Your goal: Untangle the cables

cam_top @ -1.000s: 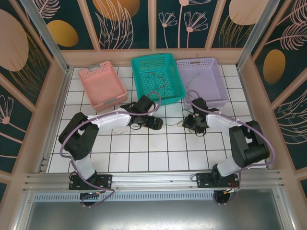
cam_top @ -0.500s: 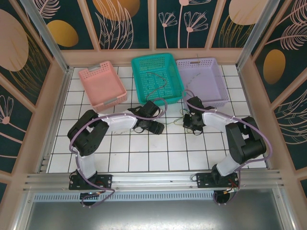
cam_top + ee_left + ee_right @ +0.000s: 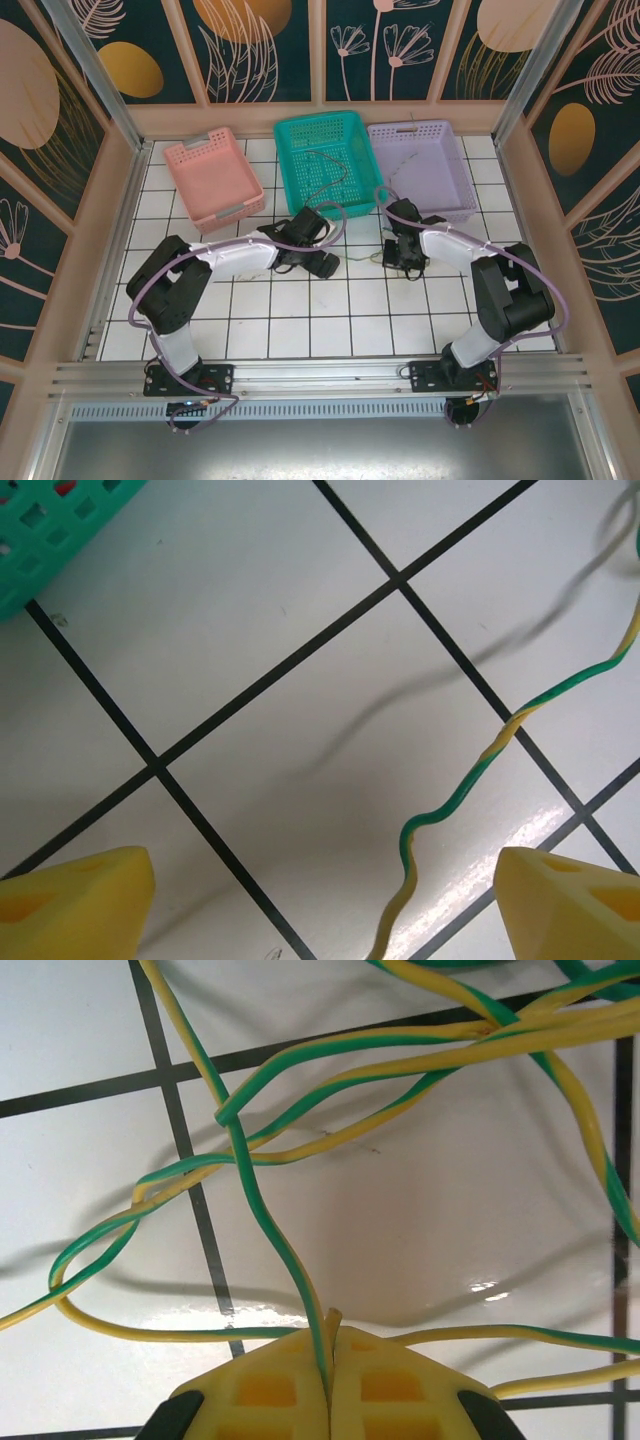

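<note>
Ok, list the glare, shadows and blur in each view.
Left wrist: the green-yellow cable is sharp mid-frame, blurred at the top right, with a soft shadow on the tile. Right wrist: small glare patch on the tile beneath sharp cables. Top external: even light, cables tiny.

Three baskets stand in a row along the far edge of the tabletop: the left basket, the middle basket and the right basket. A lone cable lies inside the middle basket. Just near of that basket my left end effector hangs over the tabletop, fingers apart, with one strand lying between them, closer to the right finger. To its right, near the right basket's near-left corner, my right end effector pinches one strand of the cables. These lie crossed on the tabletop just beyond it.
</note>
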`<action>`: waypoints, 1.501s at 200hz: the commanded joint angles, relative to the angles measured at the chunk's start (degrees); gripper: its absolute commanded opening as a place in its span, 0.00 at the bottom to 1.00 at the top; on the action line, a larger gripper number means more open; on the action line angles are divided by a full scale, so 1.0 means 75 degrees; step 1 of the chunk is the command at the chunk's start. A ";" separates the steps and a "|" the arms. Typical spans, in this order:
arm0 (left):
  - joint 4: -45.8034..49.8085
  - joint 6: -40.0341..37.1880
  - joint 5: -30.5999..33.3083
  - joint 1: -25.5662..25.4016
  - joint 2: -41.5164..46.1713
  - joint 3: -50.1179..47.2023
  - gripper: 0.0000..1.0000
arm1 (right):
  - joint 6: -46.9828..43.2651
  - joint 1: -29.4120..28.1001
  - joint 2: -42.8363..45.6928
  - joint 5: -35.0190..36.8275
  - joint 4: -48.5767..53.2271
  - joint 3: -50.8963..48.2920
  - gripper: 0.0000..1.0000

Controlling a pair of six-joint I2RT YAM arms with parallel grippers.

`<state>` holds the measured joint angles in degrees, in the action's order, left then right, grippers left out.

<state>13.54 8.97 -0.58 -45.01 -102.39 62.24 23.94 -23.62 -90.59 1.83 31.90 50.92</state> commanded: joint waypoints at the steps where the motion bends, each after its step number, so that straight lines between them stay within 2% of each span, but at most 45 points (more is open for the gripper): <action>1: 0.0155 -0.0595 -0.0165 0.0019 0.0312 0.0200 0.90 | -0.0540 -0.0028 -0.0056 0.0454 0.0703 0.0402 0.00; 21: 0.0432 -0.0777 -0.0575 0.0033 0.0072 0.0659 0.91 | -0.0804 -0.0027 -0.0118 0.0515 0.0901 0.0556 0.00; 37: 0.0471 -0.1030 -0.1414 0.0034 -0.0073 0.0986 0.91 | -0.0983 -0.0027 -0.0108 0.0446 0.0932 0.0582 0.00; 48: 0.0414 -0.1182 -0.1659 0.0026 -0.0173 0.1106 0.98 | -0.1100 -0.0027 -0.0099 0.0374 0.0941 0.0572 0.00; 98: 0.0257 -0.1938 -0.1793 0.0033 -0.0771 0.1279 0.98 | -0.1316 0.0014 -0.0021 0.0016 0.0964 0.0574 0.00; 117: 0.0289 -0.2076 -0.2055 0.0037 -0.0993 0.1253 0.94 | -0.1281 0.0051 -0.0024 -0.0091 0.0991 0.0624 0.00; 153: 0.0056 -0.1947 -0.1240 0.0026 -0.1241 0.1123 0.87 | -0.1230 0.0159 0.0104 -0.0400 0.1019 0.0663 0.00; 175: -0.0015 -0.1828 -0.0668 0.0035 -0.1398 0.1238 0.74 | -0.1172 0.0213 0.0165 -0.0506 0.1032 0.0650 0.00; 188: -0.0001 -0.1745 -0.0546 0.0033 -0.1453 0.1321 0.56 | -0.1112 0.0269 0.0221 -0.0563 0.1034 0.0609 0.00; 206: -0.0138 -0.1586 -0.0551 0.0028 -0.1229 0.1167 0.23 | -0.0977 0.0433 0.0287 -0.0601 0.1014 0.0572 0.00; 227: -0.0427 -0.1342 -0.0332 0.0027 -0.0515 0.0568 0.00 | -0.0719 0.0810 0.0401 -0.0486 0.1054 0.0582 0.00; 270: -0.0487 -0.0902 0.0297 0.0026 0.1161 -0.0590 0.00 | -0.0244 0.1904 0.0860 -0.0455 0.1056 0.0573 0.00; 300: -0.0388 -0.0751 0.0476 0.0031 0.1715 -0.1192 0.00 | 0.0021 0.2362 0.1171 -0.0468 0.1085 0.0567 0.00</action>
<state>9.98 0.73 -1.28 -45.15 -92.14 57.14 20.80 -8.56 -84.60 -3.49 37.85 54.30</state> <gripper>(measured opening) 0.088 0.061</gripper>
